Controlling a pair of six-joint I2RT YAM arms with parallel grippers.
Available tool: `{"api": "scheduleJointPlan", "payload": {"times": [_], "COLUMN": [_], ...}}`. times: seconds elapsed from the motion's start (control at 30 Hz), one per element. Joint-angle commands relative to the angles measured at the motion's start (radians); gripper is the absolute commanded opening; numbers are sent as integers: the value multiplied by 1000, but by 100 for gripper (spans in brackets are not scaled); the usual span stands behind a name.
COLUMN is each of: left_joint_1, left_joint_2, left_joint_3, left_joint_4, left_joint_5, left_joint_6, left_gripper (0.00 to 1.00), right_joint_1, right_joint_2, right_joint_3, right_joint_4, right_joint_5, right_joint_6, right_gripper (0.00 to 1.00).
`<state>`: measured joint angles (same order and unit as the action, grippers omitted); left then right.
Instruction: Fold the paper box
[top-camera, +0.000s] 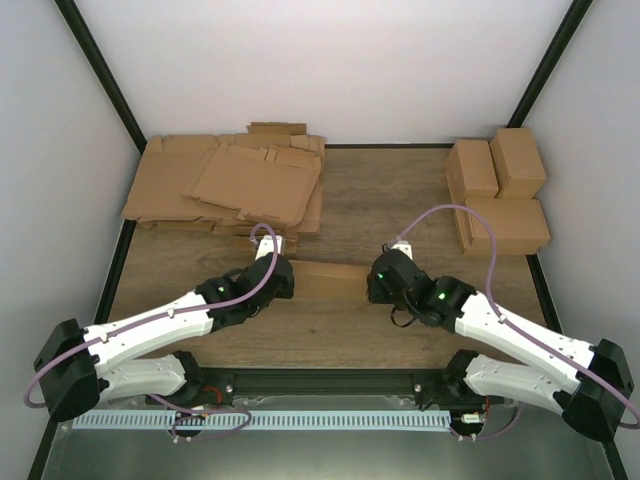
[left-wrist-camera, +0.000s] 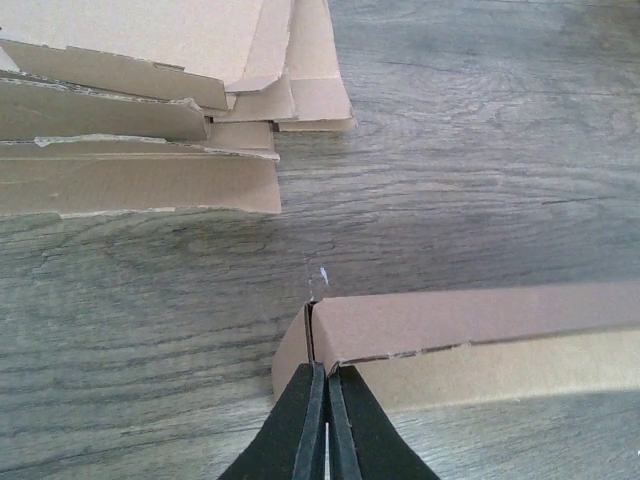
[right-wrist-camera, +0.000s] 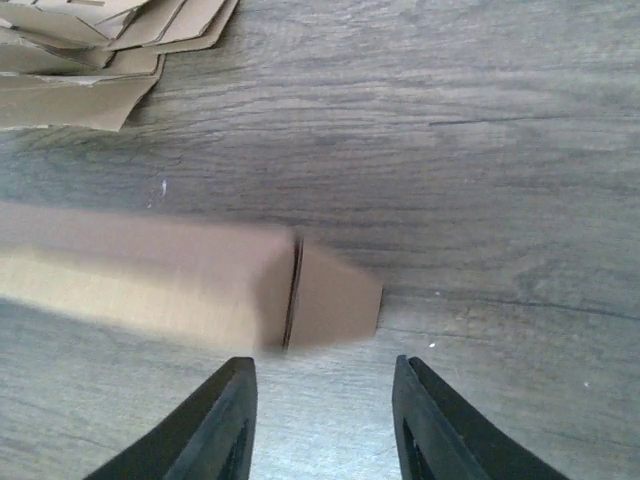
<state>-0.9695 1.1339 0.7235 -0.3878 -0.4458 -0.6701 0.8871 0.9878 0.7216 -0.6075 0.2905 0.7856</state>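
Paper box (top-camera: 327, 277) is held up above the bench (top-camera: 400, 195) mid-scene, long axis left-right, between the two arms and well clear of both cardboard piles. Left tool (top-camera: 284, 276) is at the box's left end. In the left wrist view the left tool (left-wrist-camera: 325, 425) is clenched, fingers (left-wrist-camera: 305, 430) pressed together, tips right at the end crease of the box (left-wrist-camera: 470, 325). A cardboard edge is nipped between them. Right tool (top-camera: 376, 281) is at the box's right end. In the right wrist view the right tool (right-wrist-camera: 325, 375) is released, jaws apart, nothing between them. The box (right-wrist-camera: 170, 275) is blurred there, its right end flap (right-wrist-camera: 335, 300) angled out above the bench just beyond the fingertips, not touching them. The box's top panel reads flat in the top view, with a side wall showing along its near edge in both wrist views. Flat cardboard sheets (top-camera: 230, 185) are stacked loosely at far left. Closed brown boxes (top-camera: 497, 195) sit grouped at far right.
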Motion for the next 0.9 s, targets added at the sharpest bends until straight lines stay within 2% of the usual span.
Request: {"api": "scheduleJointPlan", "payload": {"times": [0.0,0.27,0.43,0.63,0.87], "left_joint_1": [-6,-5,-6,-6,-7], "left_joint_2": [13,28,28,33,42], "left_joint_3": [10,29,34,36,41], "left_joint_4": [-67,-77,-82,-85,-86], "left_joint_5": [14,11,13,14,15], "left_joint_6": [11,19,21,23,26], "left_gripper": [4,4,4,4,4], "right_joint_1": [6,-22,-146,-275,-340], "right_joint_2": [-41,-13,-11,6,38], "right_joint_3": [73,165,176,169,137], "right_joint_4": [-82,-73,-35,0,58], "right_joint_5": [-51,-200,-304,-396,-496], "right_joint_6": [-2,-47,-70,-98,-108], "right_gripper": [42,49,49,46,36]}}
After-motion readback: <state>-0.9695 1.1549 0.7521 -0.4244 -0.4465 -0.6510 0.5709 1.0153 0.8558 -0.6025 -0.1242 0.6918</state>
